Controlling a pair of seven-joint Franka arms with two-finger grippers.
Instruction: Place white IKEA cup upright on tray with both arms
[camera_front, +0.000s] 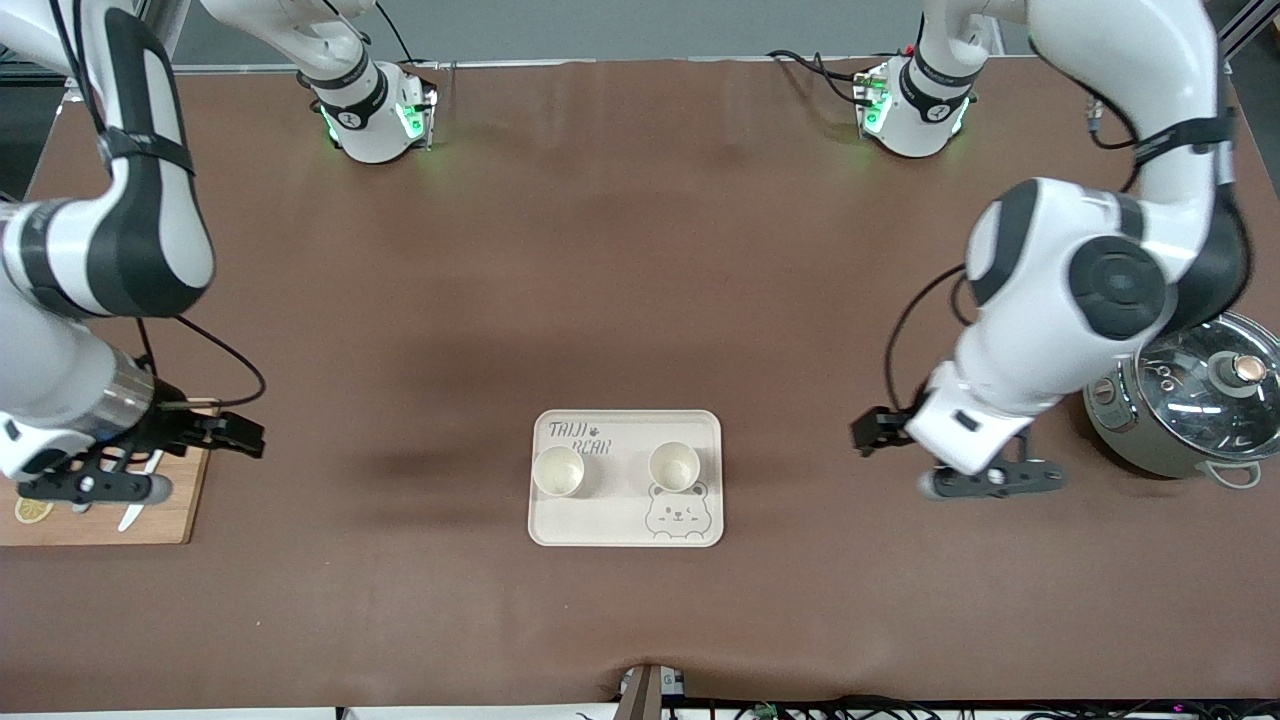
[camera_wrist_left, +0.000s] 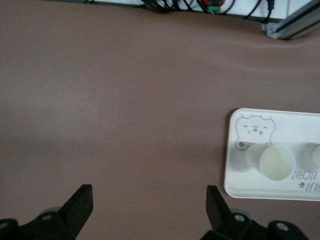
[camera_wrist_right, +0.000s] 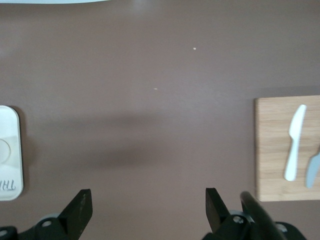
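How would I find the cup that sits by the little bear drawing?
Look at the cream rectangular tray with rounded corners, lying on the brown table near the front camera. Two small white cups stand upright on it. Yours is the one toward the left arm's end, just above the grey bear face; the other cup sits under the "TAIJI BEAR" lettering.

Front cam looking down at whole table (camera_front: 640, 300) from high, facing arm bases. Both wrist cams pointing straight down, closer; all 3 sharing tray (camera_front: 625, 525).

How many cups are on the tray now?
2. Both stand upright, side by side on the tray: one cup toward the right arm's end, under the printed text, the other cup toward the left arm's end, just above the bear face.
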